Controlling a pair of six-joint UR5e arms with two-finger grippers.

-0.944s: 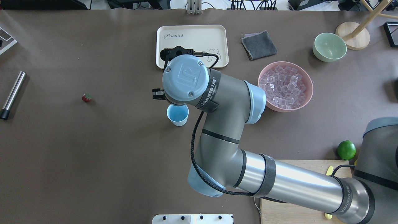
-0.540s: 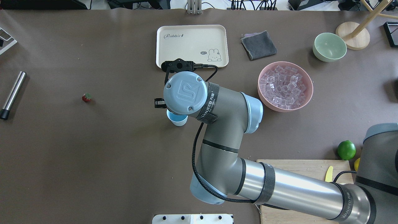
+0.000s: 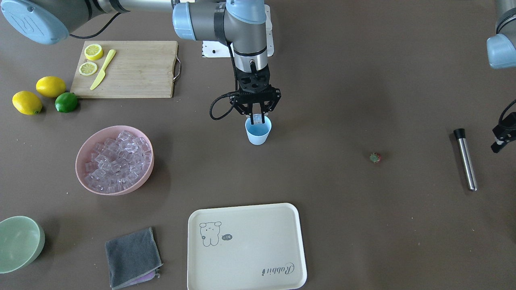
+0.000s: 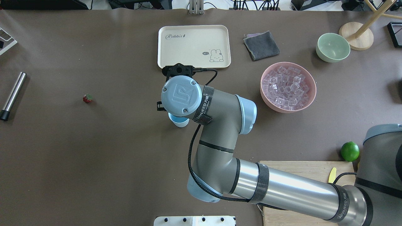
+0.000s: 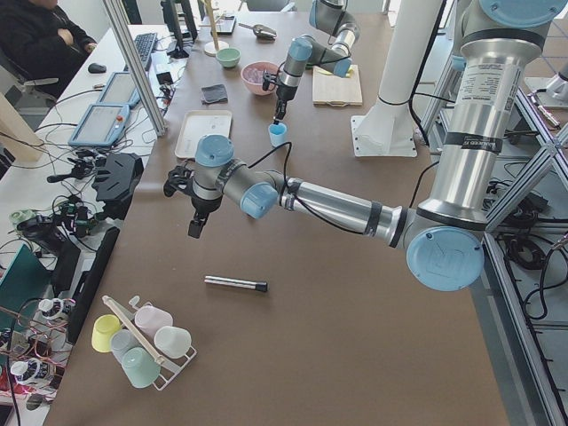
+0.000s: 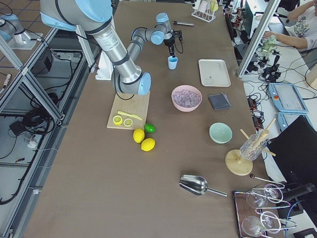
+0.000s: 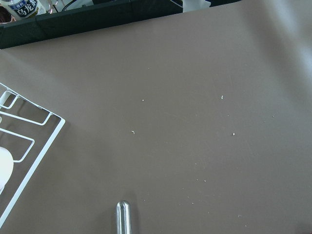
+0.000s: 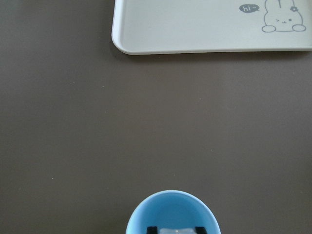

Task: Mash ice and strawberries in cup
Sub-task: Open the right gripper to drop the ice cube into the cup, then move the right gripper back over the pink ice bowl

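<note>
Tray (image 3: 258, 241): "Rabbit" and "hi~" are printed.
Counted: one cup (image 3: 258, 135), one strawberry (image 3: 375, 157), two lemons (image 3: 50, 86).
Right gripper (image 3: 256, 119): one ice cube (image 8: 174, 231) is pinched at the cup's mouth.
Strawberry: laid on the table, well apart from the cup.
Left gripper (image 5: 193, 231): finger state cannot be told.

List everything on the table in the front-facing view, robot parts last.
cup: one, light blue, table centre
ice: many cubes, clear, piled in the pink bowl
pink bowl: one, pink, on the robot's right of the cup
strawberry: one, red, on the robot's left of the cup
metal rod: one, silver with a black end, beyond the strawberry
tray: one, cream, operators' side
cloth: one, grey, beside the tray
green bowl: one, pale green, corner
cutting board: one, wood, near the robot
lemon halves: two, yellow, on the board
knife: one, yellow, on the board
lemons: two, yellow, beside the board
lime: one, green, by the lemons
right gripper: black, shut on one ice cube over the cup
left gripper: black, near the rod; state unclear
</note>
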